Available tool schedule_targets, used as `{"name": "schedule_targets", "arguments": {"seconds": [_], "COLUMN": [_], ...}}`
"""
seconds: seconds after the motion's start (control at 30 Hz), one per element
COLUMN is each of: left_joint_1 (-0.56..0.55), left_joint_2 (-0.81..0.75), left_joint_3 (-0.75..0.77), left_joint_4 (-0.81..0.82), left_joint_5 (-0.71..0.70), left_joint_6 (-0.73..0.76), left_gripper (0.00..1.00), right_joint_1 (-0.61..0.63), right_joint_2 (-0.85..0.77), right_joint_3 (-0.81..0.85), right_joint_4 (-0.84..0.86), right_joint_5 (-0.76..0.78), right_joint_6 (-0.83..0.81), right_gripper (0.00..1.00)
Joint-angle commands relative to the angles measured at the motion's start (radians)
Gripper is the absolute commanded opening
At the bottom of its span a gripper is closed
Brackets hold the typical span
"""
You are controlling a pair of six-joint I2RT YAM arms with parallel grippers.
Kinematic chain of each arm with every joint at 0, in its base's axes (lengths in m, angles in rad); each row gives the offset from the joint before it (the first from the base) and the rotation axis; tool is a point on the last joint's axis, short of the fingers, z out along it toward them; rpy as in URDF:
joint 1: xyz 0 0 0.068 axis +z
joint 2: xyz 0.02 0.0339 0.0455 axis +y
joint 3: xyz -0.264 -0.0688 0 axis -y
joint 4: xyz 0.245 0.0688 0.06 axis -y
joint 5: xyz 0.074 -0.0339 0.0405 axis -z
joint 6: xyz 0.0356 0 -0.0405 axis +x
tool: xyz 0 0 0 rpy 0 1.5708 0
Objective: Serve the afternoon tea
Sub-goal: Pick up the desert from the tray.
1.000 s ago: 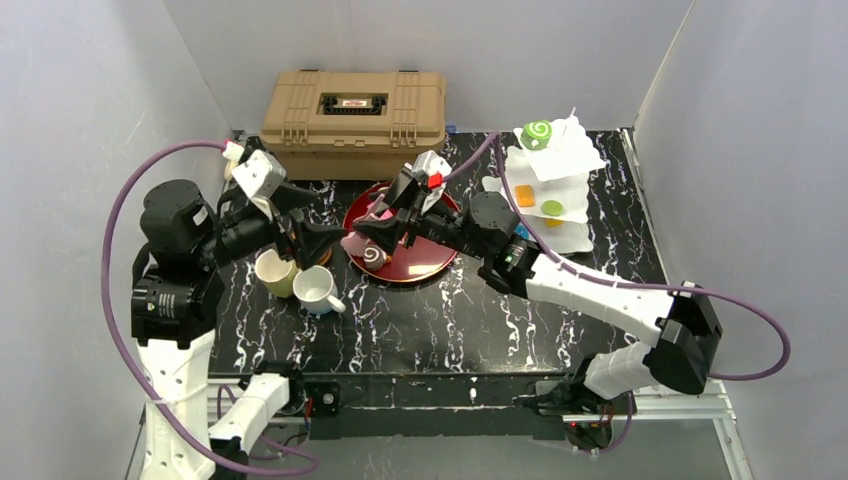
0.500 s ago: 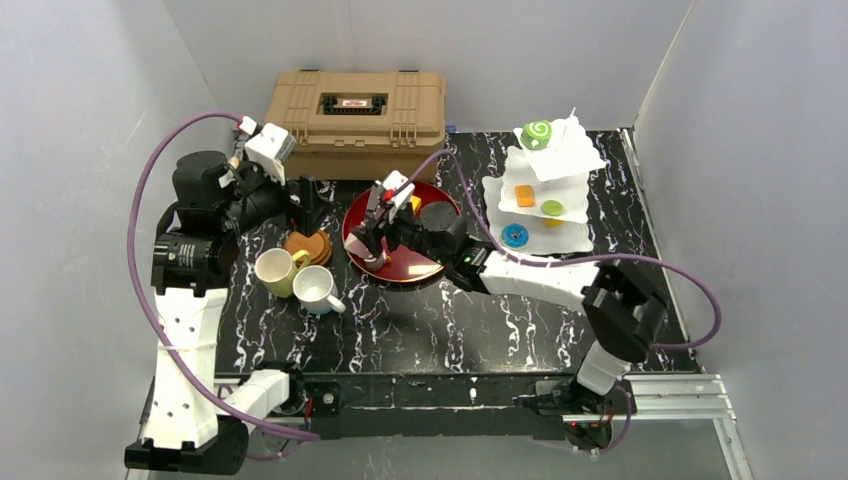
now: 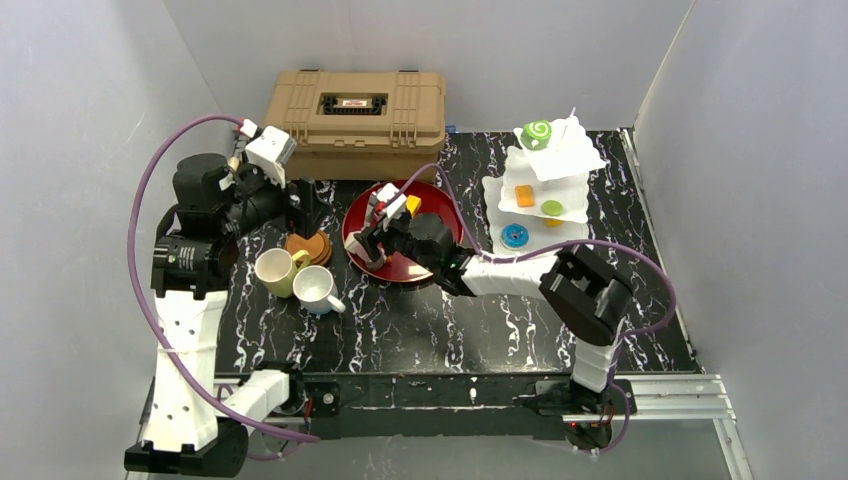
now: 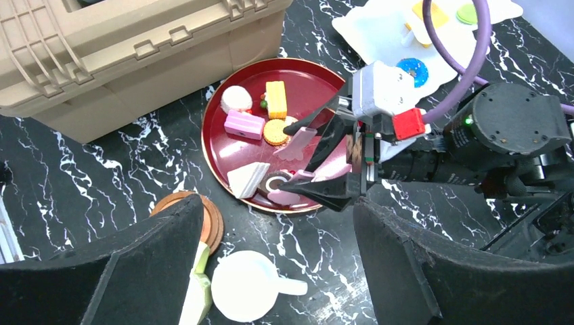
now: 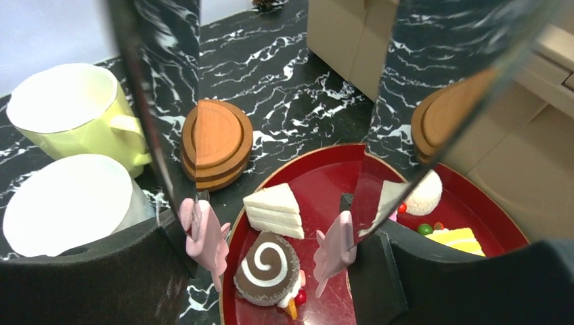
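Metal tongs (image 5: 203, 237) with pink tips sit in my right gripper (image 5: 264, 223), which is open. The tips stand apart, one on each side of a brown swirl roll (image 5: 267, 267) on the red plate (image 5: 325, 169), beside a white cake slice (image 5: 274, 210). More pastries lie further back on the plate (image 4: 311, 74). My left gripper (image 4: 271, 264) is open and holds nothing, hovering above the white mug (image 4: 244, 284), the pale yellow mug (image 3: 275, 272) and the stacked brown coasters (image 4: 210, 217).
A tan toolbox (image 3: 355, 120) stands at the back, behind the plate. On the right, a white tiered stand (image 3: 560, 160) carries a green swirl roll (image 3: 536, 133), a blue donut (image 3: 515, 236) and other small pastries.
My right arm has folded in and lowered the tongs to the plate's near-left edge, their tips spreading slightly. The left arm shifted over and down a second ago and has since held still.
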Motion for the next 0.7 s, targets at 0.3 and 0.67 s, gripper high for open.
{"name": "schedule_targets", "arguments": {"seconds": [0.3,0.67], "left_joint_1": [0.01,0.01], "left_joint_2": [-0.016,-0.015], "left_joint_3": [-0.006,-0.011], "left_joint_4": [-0.023,-0.024], "left_joint_5": [0.011,0.013], "left_joint_6": [0.026,0.036], "left_gripper": [0.78,0.78], "right_joint_1": [-0.026,-0.027], "right_joint_2": [0.074,0.116], "right_joint_3": [0.007,0.008], "right_joint_4": [0.139,0.167], "right_joint_5": [-0.006,-0.028], "right_joint_6": [0.022,0.079], "right_gripper": [0.78,0.78]}}
